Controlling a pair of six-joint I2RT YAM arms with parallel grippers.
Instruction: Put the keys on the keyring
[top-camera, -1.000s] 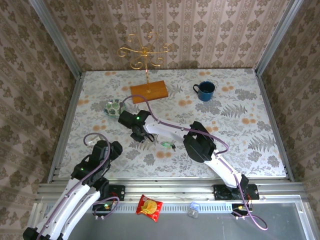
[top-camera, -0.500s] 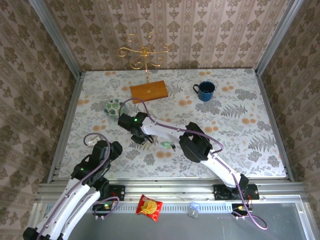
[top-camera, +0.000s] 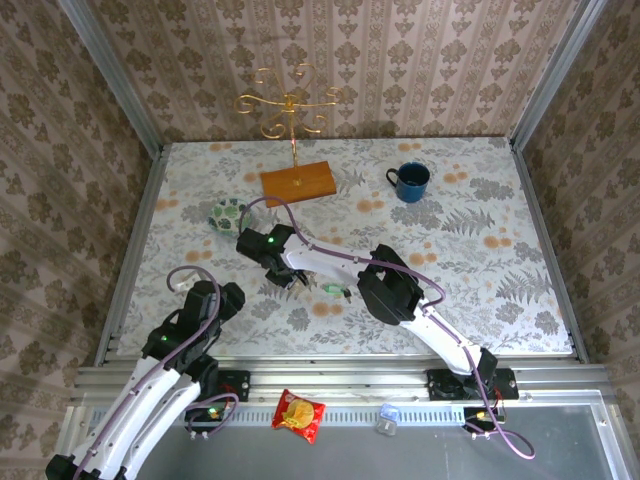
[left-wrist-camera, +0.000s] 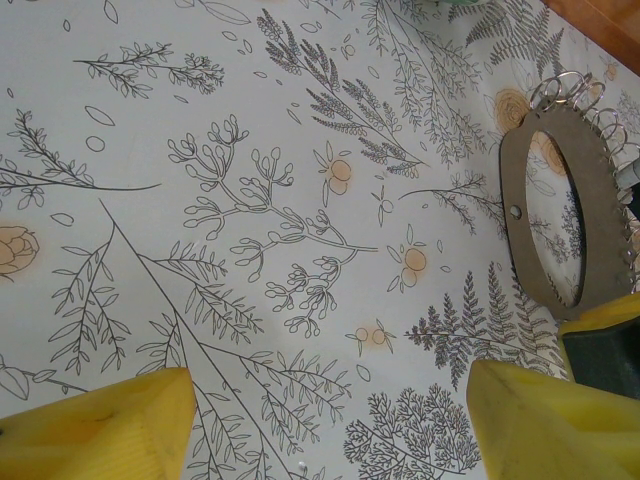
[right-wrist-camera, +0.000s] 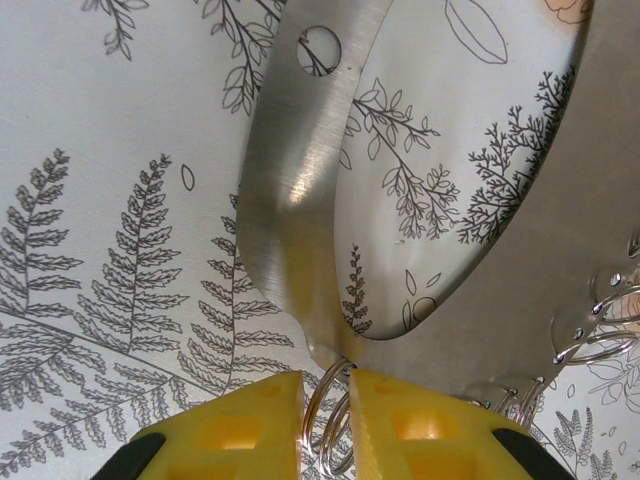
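Right arm has eased a little toward the left since the earlier view, and the right gripper (right-wrist-camera: 326, 400) has narrowed its jaws. Surface (top-camera: 480, 260): patterned and flat, with the work gathered near its middle. Keyring (right-wrist-camera: 290, 190): lies on the surface directly ahead of the right gripper's fingertips, its wide thin band running away from them. One of the small wire rings (right-wrist-camera: 312, 405) threaded on its near edge stands in the slim gap between the jaws. The jaws are nearly together about that wire; whether the pads already bite on it cannot be told. Left gripper (left-wrist-camera: 330, 400): released and empty above bare surface, with the keyring ahead and to its right, clear of its fingers. Green-headed key (top-camera: 331, 289): lies on the surface behind the right gripper, just beside that arm's forearm, apart from the keyring. Risks, in my judgement:
- The wire is thin and round, so it may slip out of the pads as they finish closing.
- A hold on the wire alone would leave the much larger hoop free to pivot and swing on any lift.
- The hoop could drag across the surface and knock the key.
- The tiny flat key offers little edge for a pick.
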